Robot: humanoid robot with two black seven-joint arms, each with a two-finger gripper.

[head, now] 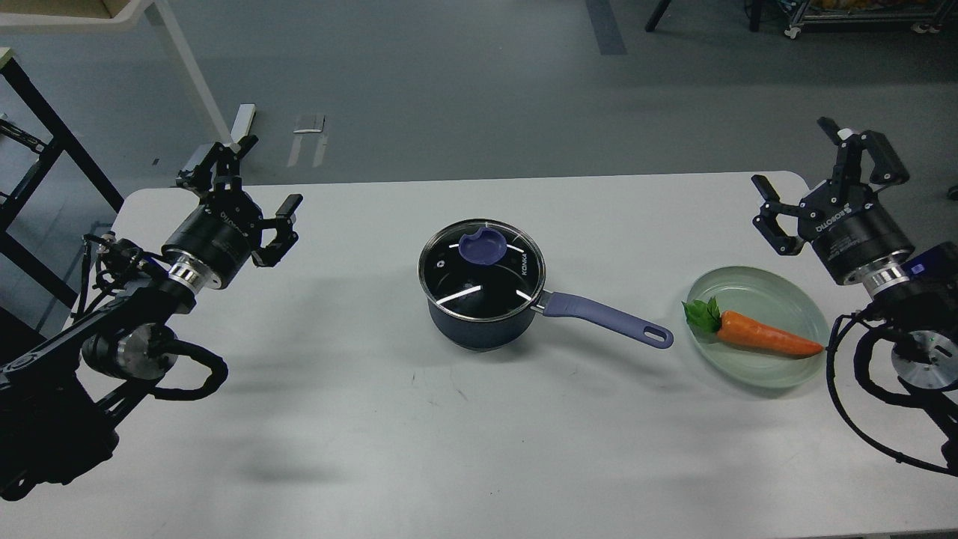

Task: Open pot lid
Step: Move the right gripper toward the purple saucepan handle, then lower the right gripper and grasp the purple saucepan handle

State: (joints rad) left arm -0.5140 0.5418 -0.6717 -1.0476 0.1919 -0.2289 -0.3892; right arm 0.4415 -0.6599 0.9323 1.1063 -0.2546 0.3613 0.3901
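Note:
A dark blue pot (479, 318) stands at the middle of the white table (449, 434). Its glass lid (483, 269) sits closed on it, with a purple knob (481, 248) on top. The pot's purple handle (606, 318) points right. My left gripper (251, 180) is open and empty, far to the left of the pot above the table's back left corner. My right gripper (812, 168) is open and empty, far to the right near the back right corner.
A pale green plate (778, 288) with a carrot (763, 335) lies right of the pot handle, just below my right gripper. A black frame (37, 142) and a white table leg (187, 60) stand on the floor at the back left.

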